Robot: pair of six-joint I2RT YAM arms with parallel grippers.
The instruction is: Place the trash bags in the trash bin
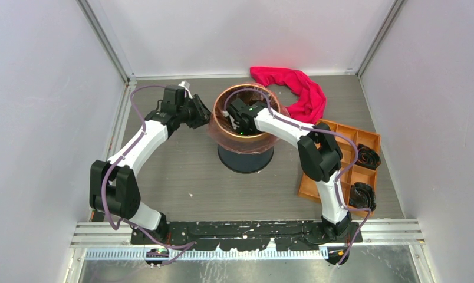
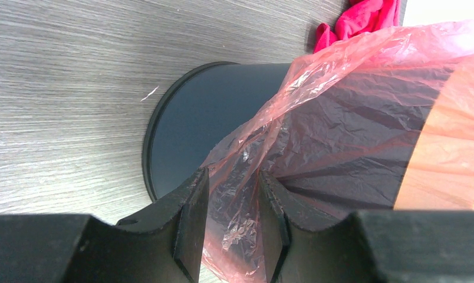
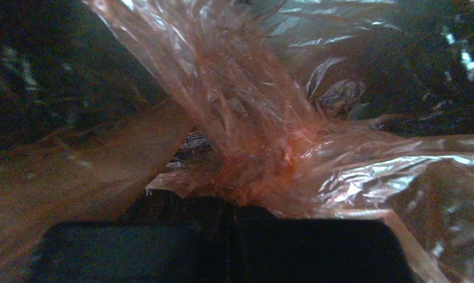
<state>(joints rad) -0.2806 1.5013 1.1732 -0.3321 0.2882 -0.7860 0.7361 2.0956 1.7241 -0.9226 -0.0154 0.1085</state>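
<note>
trash bin: the dark navy trash bin (image 1: 245,159) sits upright about mid-desk, between the two arms

trash bag: the thin pink trash bag (image 1: 218,128) is in the bin. Its film is folded out over the rim and hangs partway down the outside, so the lower wall is bare. Inside it's all crumpled and shiny.

left hand: the left hand (image 1: 198,112) is at the bin's left side, up at rim height. Wrist view shows the fingers (image 2: 190,224) part-way apart with film running through the gap. Can't tell if they're really biting on it.

right hand: the right hand (image 1: 237,121) is reaching down into the bin mouth from the right. Its fingers are closed together, and the film gathers into a tight twist right at their tips. Honestly can't make out whether any of it is caught between them.

cloth: magenta cloth (image 1: 293,88) is heaped on the desk (image 1: 181,171), far-right of the bin

tray: orange tray (image 1: 308,191) is over on the right with some black stuff in its compartments, partly hidden by the right arm
</note>
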